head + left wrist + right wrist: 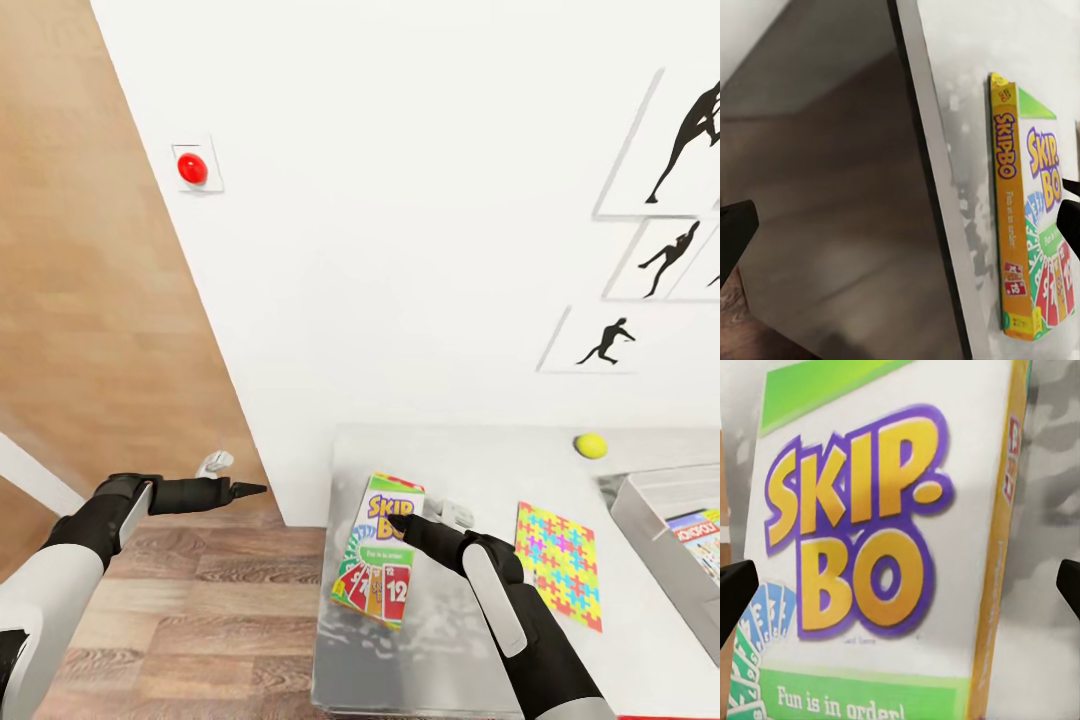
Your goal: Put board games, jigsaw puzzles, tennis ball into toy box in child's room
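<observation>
Skip-Bo board game [378, 550]: flat on the table [420, 660], close to its left edge, long side running away from the robot toward the wall. Right gripper [415, 521] just above it, over the title end, fingers spread wide with the box top between them, holding nothing. Right wrist view: both fingertips [735, 596] apart at the sides, the box lid right underneath. Left gripper [245, 489] out over the wood floor, well apart from the box, open and holding nothing. Nearer by far: the right arm. Farther right: jigsaw puzzle [558, 562], tennis ball [591, 444], toy box [650, 520].
</observation>
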Available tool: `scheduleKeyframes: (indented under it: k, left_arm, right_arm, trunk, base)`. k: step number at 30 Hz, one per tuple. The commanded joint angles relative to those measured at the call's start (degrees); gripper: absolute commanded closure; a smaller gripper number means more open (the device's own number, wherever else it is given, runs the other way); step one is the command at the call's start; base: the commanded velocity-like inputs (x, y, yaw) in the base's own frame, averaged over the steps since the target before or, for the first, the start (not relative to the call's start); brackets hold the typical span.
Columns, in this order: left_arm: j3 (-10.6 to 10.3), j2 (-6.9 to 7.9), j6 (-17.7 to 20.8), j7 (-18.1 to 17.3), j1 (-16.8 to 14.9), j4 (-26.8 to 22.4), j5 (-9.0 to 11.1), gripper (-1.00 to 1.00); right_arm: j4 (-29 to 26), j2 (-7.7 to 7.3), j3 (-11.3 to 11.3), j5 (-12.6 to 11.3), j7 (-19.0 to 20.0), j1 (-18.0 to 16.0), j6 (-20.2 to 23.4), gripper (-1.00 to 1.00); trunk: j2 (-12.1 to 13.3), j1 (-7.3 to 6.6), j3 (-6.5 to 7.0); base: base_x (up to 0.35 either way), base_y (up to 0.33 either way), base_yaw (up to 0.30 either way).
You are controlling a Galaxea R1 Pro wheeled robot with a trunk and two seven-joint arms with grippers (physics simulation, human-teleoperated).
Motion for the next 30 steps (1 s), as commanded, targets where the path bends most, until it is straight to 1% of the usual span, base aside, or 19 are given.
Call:
scheduleKeyframes:
  k: [1,10,19,30]
  left_arm:
    - [0.1,0.0,0.5,-0.1,0.0,0.0,0.1,-1.0]
    - [0.1,-0.01,0.6,-0.1,0.0,0.0,0.1,-1.0]
    - [0.1,0.0,0.6,-0.1,0.0,0.0,0.2,-1.0]
    - [0.1,-0.01,0.5,-0.1,0.0,0.0,0.2,-1.0]
  right_arm:
    - [-0.1,0.01,0.0,-0.6,-0.6,0.0,0.1,-1.0]
    - [-0.1,-0.02,0.0,-0.6,-0.6,0.0,0.1,-1.0]
    - [-0.1,-0.02,0.0,-0.6,-0.6,0.0,0.1,-1.0]
    - [-0.1,0.0,0.0,-0.6,-0.6,0.0,0.1,-1.0]
  trunk:
    - [-0.1,0.03,-0.2]
    - [-0.1,0.03,-0.81]
    - [-0.1,0.03,-0.87]
    - [-0.1,0.03,-0.87]
  base:
    - [0.0,0.0,0.0]
    - [0.0,0.005,0.0]
    - [0.0,0.087,0.0]
    - [0.0,0.011,0.0]
